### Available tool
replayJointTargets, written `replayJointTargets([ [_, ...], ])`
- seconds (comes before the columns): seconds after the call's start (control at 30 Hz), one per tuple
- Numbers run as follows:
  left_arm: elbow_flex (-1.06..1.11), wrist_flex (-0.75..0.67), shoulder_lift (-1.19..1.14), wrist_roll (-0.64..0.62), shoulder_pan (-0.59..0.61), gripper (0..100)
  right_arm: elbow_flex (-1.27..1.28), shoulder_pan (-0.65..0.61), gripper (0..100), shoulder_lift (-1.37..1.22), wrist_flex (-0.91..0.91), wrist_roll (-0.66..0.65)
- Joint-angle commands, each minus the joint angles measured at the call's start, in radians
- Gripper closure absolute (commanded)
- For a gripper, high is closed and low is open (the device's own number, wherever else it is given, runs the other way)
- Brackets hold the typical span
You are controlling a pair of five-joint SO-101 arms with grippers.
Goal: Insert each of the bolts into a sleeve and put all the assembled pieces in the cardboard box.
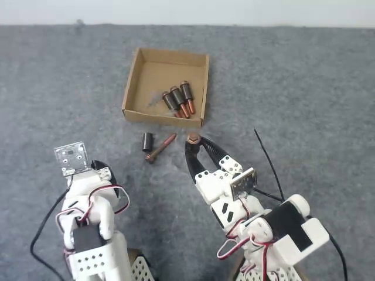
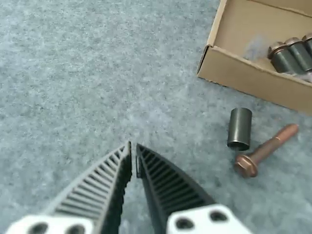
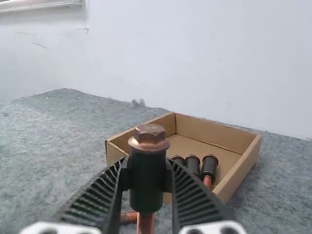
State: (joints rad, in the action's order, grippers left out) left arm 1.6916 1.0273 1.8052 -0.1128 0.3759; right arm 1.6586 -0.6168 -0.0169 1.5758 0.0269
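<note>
Three assembled pieces (image 1: 179,100) in cardboard box (image 1: 161,117).

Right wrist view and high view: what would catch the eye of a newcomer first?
The right gripper holds a sleeved bolt upright, close to the cardboard box. Three assembled pieces lie side by side in that box. One loose sleeve and one loose bolt lie on the grey carpet outside the box's near wall.

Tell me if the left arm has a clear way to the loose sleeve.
Probably yes: the left gripper is shut and empty, with bare carpet up to the sleeve; a bolt lies close beside it.
</note>
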Motion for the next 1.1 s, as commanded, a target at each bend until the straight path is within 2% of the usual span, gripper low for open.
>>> replayJointTargets([
  [0.0,-0.012,0.011,0.014,0.057,0.028,99,-0.034,0.018,99.3,0.030,-0.010,0.000],
  [0.1,-0.015,0.035,0.014,0.063,0.029,99,-0.072,0.013,99.3,0.030,-0.102,-0.011],
  [0.27,-0.028,0.074,0.011,0.110,0.028,99,-0.118,0.015,99.3,0.038,-0.236,-0.130],
  [0.4,-0.041,0.092,0.008,0.153,0.034,99,-0.117,0.012,99.3,0.122,-0.318,-0.130],
  [0.5,-0.042,0.094,0.008,0.169,0.034,99,-0.123,0.016,99.3,0.232,-0.450,-0.130],
  [0.63,-0.042,0.094,0.008,0.170,0.032,99,-0.175,0.016,99.3,0.427,-0.740,-0.129],
  [0.9,-0.042,0.094,0.008,0.170,0.031,99,-0.427,0.036,99.3,0.768,-1.524,-0.132],
  [1.07,-0.042,0.094,0.008,0.170,0.031,99,-0.632,0.111,99.3,0.785,-1.808,-0.135],
])
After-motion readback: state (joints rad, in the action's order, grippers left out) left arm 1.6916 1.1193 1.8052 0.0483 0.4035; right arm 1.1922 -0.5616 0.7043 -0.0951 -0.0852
